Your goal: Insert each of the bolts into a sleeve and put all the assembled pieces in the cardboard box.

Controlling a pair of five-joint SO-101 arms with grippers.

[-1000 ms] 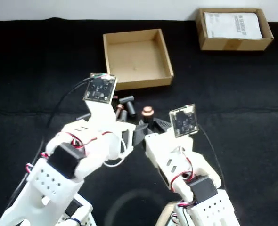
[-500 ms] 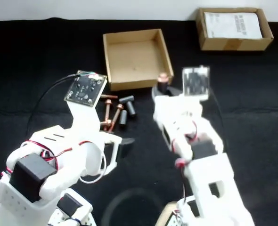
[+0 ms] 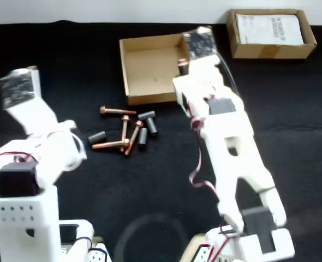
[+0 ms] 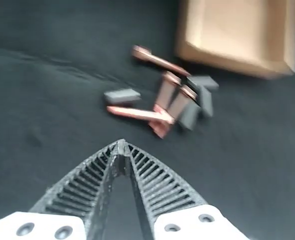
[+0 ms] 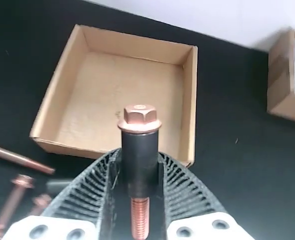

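We see a black table [image 3: 292, 136] spread across the whole high view. The right arm [image 3: 226, 142] is the largest thing on it. It stretches almost straight from the lower right of the frame up to the top centre, with its wrist at the right wall of the cardboard box [image 3: 150, 71]. The left arm [image 3: 35, 153] stands folded at the left edge, with its wrist raised toward the upper left, well apart from the parts.

The open cardboard box sits at top centre with a bare floor. A 2nd, smaller box [image 3: 270, 33] lies in the upper right corner.

The left gripper [image 4: 121, 150] is clenched on nothing, its tips meeting, and hangs above the cloth, aimed at the loose parts. The right gripper [image 5: 137, 156] is clamped on the assembled piece [image 5: 139, 120]. This is a dark sleeve with a copper bolt through it. The hex head pokes out past the fingertips toward the box, and the threaded end shows between the fingers. In the high view its head shows just beside the box's right wall.

Left of centre, below the box, lie 4 loose bolts [image 3: 117, 111] and 4 loose sleeves [image 3: 151, 126], clustered closely, with 1 sleeve [image 3: 97, 136] at the left end.
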